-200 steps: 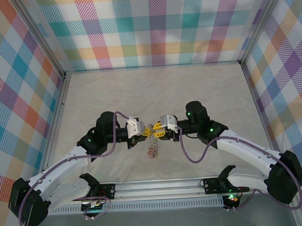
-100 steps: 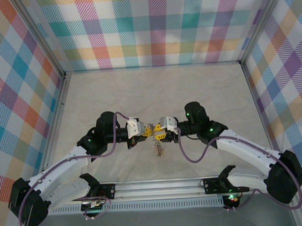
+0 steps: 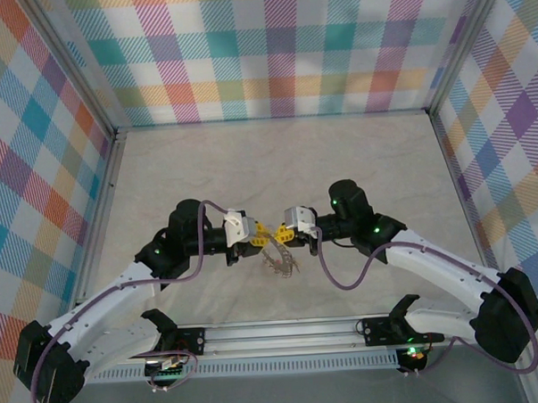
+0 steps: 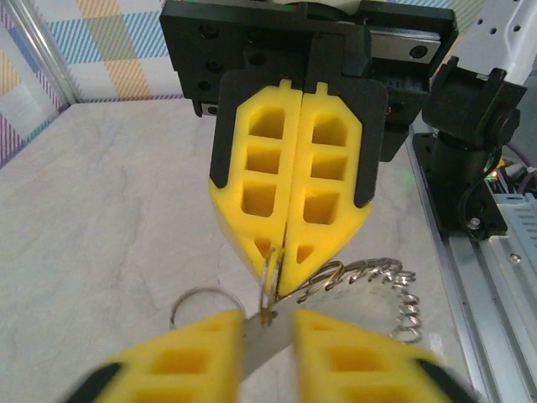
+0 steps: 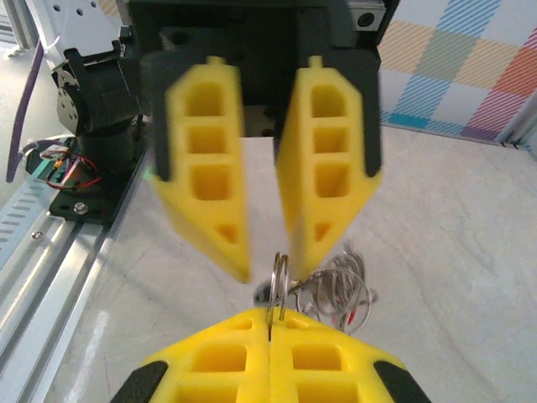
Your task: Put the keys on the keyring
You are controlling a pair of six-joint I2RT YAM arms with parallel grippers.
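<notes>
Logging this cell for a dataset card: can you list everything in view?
keyring: one, silvery, held upright above mid-table.
keys: small bunch, count unclear, silvery, hanging beside the keyring.
table: one, pale marbled, under everything.
walls: three, pastel plaid, around the table.
rail: one, grey metal, near edge.
arms: two, white and black, meeting mid-table.
cables: two, purple, one looping along each arm.
left gripper: one, yellow fingers, open, facing the keyring.
right gripper: one, yellow fingers, shut on the keyring.
</notes>
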